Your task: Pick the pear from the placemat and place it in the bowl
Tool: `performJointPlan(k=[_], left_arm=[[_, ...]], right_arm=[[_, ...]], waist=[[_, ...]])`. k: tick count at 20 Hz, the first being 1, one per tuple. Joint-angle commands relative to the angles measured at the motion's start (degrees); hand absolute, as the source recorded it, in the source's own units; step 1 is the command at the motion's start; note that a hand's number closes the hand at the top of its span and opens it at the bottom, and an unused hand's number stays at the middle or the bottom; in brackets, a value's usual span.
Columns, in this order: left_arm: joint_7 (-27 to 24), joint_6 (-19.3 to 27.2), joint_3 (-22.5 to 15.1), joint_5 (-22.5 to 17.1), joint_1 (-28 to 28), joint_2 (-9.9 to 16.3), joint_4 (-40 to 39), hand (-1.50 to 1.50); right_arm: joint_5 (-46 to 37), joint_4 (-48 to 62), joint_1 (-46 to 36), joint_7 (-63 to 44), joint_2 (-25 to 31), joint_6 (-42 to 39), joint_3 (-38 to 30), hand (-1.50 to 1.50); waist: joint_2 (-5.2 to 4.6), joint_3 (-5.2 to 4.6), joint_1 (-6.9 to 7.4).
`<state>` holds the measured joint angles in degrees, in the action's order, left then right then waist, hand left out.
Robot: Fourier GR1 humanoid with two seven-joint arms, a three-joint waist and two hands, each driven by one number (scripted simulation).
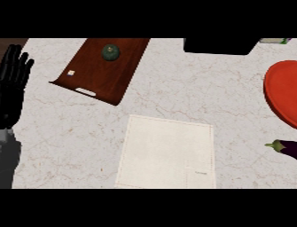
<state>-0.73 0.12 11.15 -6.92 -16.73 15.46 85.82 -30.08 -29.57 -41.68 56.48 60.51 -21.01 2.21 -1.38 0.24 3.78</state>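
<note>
Head view: black left hand [5,84] rests released, fingers straight up, over the marbled white desk [177,93]. To its right, a dark green rounded pear [111,52] sits on a glossy brown wooden tray [98,75], apart from the pale cloth placemat [167,153] and smooth red bowl [293,95].

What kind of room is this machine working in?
Probably a kitchen: a pale marbled stone counter holds a purple eggplant, a dark brown wooden serving tray and a white cloth placemat.
</note>
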Motion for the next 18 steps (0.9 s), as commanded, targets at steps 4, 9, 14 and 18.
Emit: performJointPlan(k=[4, 9, 14, 18], left_arm=[[0.19, -1.20, 1.40, -0.86, -2.22, 1.69, -2.56, 0.00], [-0.81, 0.09, 0.67, 0.40, -0.49, 0.31, -2.01, 0.00], [-1.73, -0.72, 0.93, -0.10, -0.65, 0.55, -2.11, 0.00], [0.12, -0.65, 1.21, -0.49, -1.18, 1.19, -0.96, 0.00]], right_arm=[[-3.71, 5.53, -1.41, 8.30, -6.84, 2.76, 4.48, 1.50], [-4.61, 13.74, -3.22, 2.81, -11.67, 4.98, 4.36, 1.50], [-3.02, 18.16, -4.67, 2.69, -14.88, -0.17, 3.65, -1.50], [1.64, 19.96, -6.78, 3.52, -16.16, -6.88, 0.34, -1.50]], waist=[[0.00, 0.01, -0.49], [-0.06, 0.03, -0.32], [-0.12, 0.07, 0.01], [0.09, 0.09, 0.13]])
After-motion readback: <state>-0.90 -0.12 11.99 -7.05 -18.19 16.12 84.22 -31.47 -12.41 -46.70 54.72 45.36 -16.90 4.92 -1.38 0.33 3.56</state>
